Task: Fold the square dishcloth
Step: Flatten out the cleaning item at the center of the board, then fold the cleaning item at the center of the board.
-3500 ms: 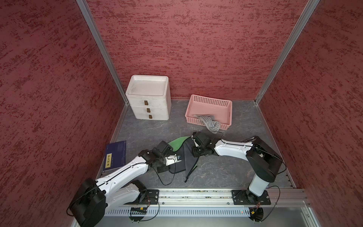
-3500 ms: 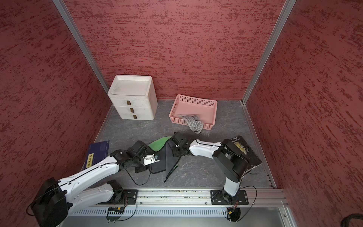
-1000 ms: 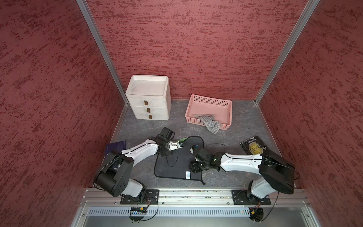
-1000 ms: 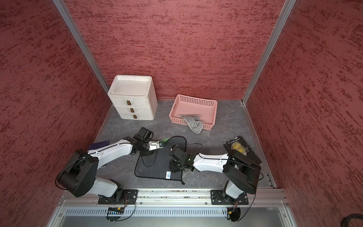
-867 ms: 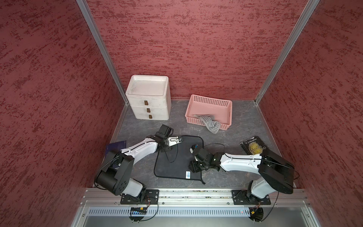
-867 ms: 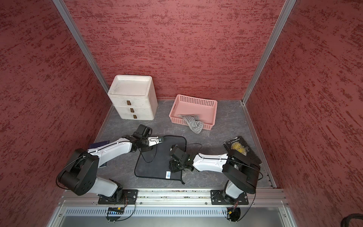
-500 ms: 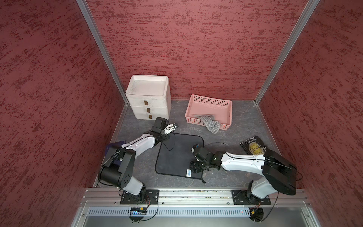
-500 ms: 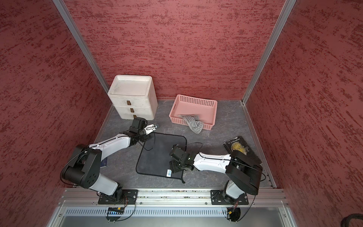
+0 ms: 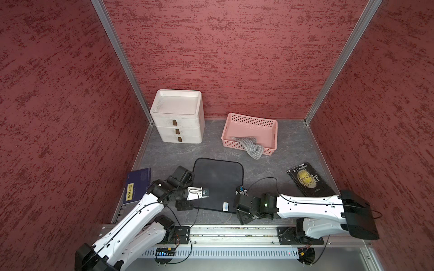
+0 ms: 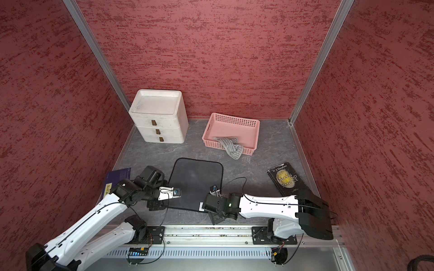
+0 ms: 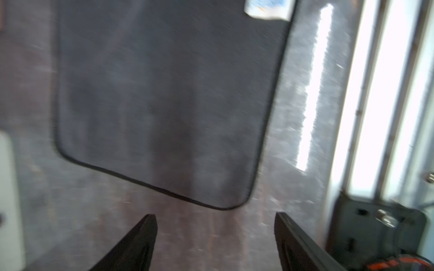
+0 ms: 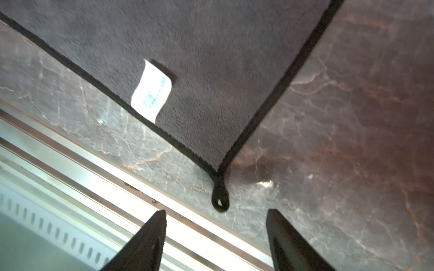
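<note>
Dishcloth [image 9: 217, 180] lies flat on the table [image 9: 270, 164], no fold visible, so probably all folding remains; left gripper [image 11: 215, 218] and right gripper [image 12: 216, 214] both spread, empty, just short of its near corners; basket [image 9: 251, 120] holds a striped rag [image 9: 252, 147] drooping over the rim; drawers [image 9: 177, 126] shut, contents unseen.

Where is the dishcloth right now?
In both top views the dishcloth lies flat mid-table, in front of the pink basket, between the blue book on the left and the black book on the right.
</note>
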### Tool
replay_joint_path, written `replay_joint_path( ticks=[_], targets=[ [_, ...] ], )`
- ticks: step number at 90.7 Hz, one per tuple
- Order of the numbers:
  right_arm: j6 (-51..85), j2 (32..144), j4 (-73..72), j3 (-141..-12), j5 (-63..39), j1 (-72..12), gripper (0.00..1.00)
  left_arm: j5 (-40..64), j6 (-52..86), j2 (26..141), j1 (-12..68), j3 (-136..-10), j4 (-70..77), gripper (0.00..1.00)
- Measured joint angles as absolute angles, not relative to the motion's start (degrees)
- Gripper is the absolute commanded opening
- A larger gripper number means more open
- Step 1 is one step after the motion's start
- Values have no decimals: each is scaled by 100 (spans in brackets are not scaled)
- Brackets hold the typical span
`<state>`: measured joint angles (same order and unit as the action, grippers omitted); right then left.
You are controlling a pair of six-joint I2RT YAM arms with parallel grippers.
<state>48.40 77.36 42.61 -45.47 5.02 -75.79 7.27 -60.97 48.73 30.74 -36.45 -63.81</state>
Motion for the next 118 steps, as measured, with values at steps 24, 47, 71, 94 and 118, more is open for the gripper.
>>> replay_joint_path(
  ticks=[24, 47, 71, 94, 118],
  targets=[
    [4971, 8265, 4366, -4611, 523, -7782, 53, 670, -5959, 5489, 3295, -3035, -6396, 68],
    [4923, 8733, 4307, -4748, 515, -7839, 41, 513, -5999, 5927, 3277, -2908, -5618, 62],
    [4919, 8877, 4283, -4748, 526, -7841, 9, 246, -6119, 6357, 3142, -2805, -5081, 36],
    [4952, 8447, 4532, -4751, 644, -7846, 0, 56, -6029, 6169, 3238, -2904, -5179, 0],
    [4998, 7859, 5103, -4993, 740, -8093, 0, 95, -5605, 5133, 3699, -3275, -6307, 0]
  ],
)
